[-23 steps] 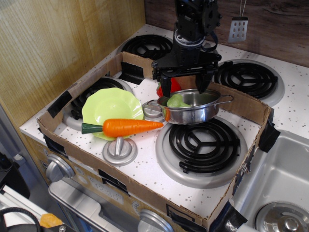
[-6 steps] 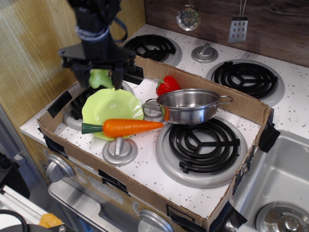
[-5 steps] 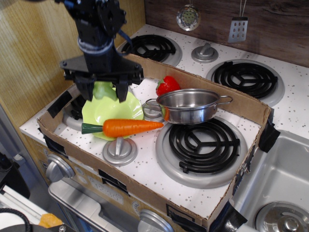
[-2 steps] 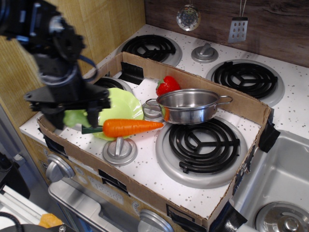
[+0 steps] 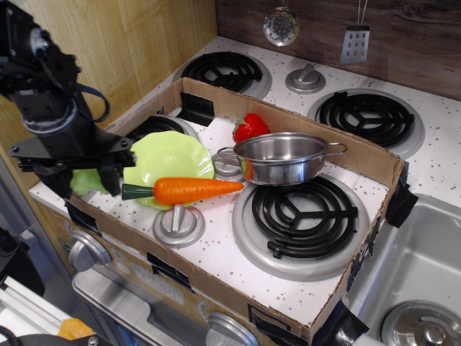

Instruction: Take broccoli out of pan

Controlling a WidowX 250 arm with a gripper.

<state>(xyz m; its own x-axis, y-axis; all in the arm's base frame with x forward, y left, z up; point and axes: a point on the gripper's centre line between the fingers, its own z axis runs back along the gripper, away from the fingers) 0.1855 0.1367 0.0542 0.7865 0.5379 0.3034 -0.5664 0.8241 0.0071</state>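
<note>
The broccoli [image 5: 88, 181] is a light-green lump held between my gripper's [image 5: 88, 182] fingers at the far left, by the left cardboard wall beside the light-green plate. The gripper is shut on it. Whether the broccoli touches the stove top is hidden by the wall. The pan [image 5: 282, 158], a shiny steel pot with wire loop handles, stands to the right, at the back edge of the front-right burner, and is empty.
A light-green scalloped plate [image 5: 169, 158] holds an orange carrot [image 5: 191, 189]. A red pepper [image 5: 249, 127] lies behind the pan. A cardboard wall [image 5: 216, 288] rings the area. Two silver knobs [image 5: 178, 223] stand near the plate. A sink [image 5: 418, 281] is at the right.
My gripper carried the broccoli from the pan leftward over the plate, then down to the far left beside the plate. The pan has been empty since.
</note>
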